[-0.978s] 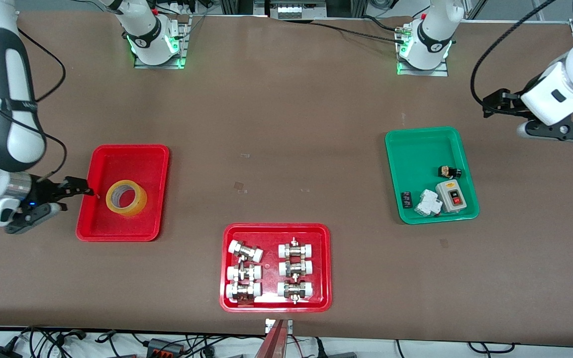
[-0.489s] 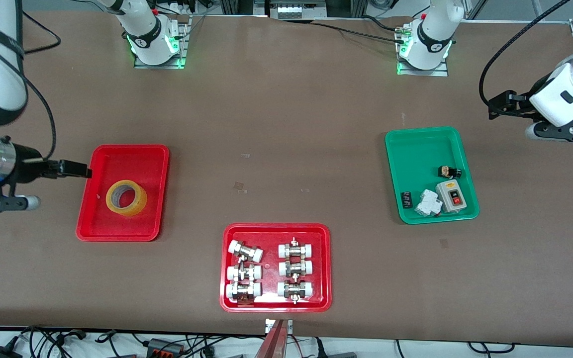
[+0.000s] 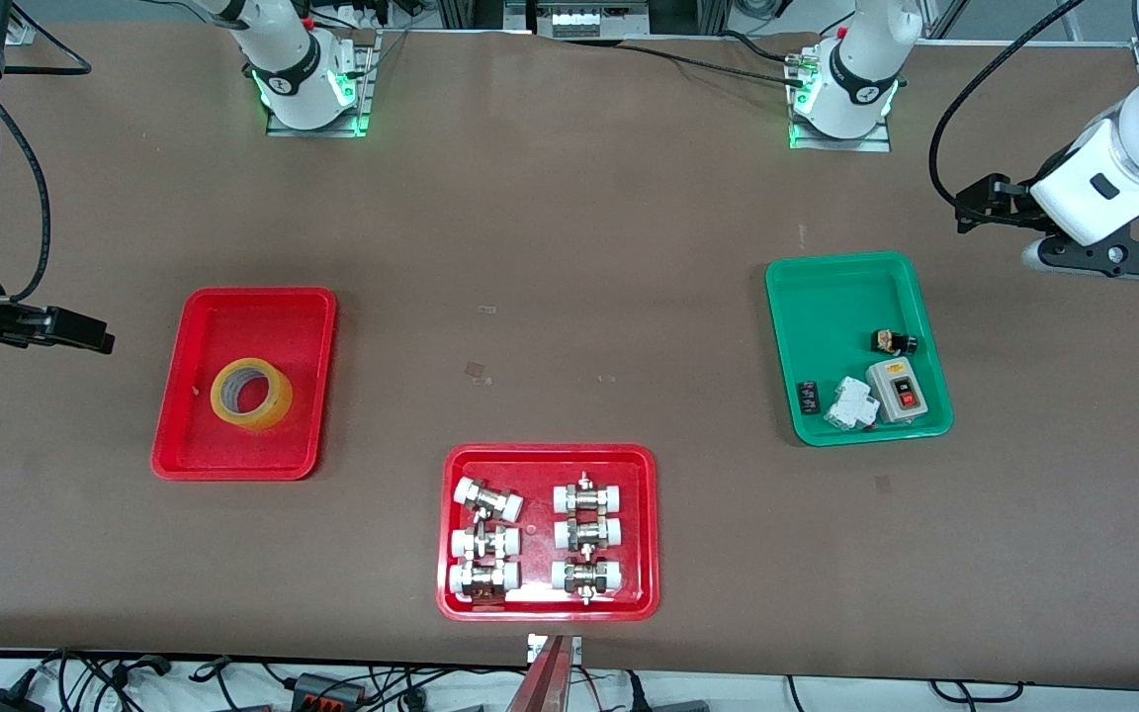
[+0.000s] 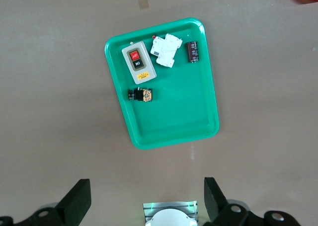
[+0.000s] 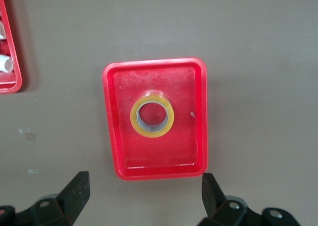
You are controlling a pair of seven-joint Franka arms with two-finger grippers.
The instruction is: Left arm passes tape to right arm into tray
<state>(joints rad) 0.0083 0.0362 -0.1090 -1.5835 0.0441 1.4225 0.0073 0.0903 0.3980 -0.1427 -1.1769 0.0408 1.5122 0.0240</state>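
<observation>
The yellow tape (image 3: 273, 404) lies flat in the plain red tray (image 3: 263, 316) near the right arm's end of the table. In the right wrist view the tape (image 5: 151, 133) sits in the middle of the tray (image 5: 189, 141). My right gripper (image 3: 85, 336) is open and empty, up in the air over the bare table beside the tray, clear of its rim; its jaws stand wide apart (image 5: 144, 191). My left gripper (image 3: 975, 203) is open and empty, held high over the table at the left arm's end, beside the green tray; its jaws also stand wide apart (image 4: 147, 198).
A green tray (image 3: 827, 297) with a switch box and small electrical parts lies near the left arm's end; it also shows in the left wrist view (image 4: 174, 121). A red tray of metal fittings (image 3: 547, 450) lies nearest the front camera, mid-table.
My right gripper has drawn back from the red tray's edge toward its own end of the table and risen. The tape has stayed in the tray. The left arm only shifted slightly.
</observation>
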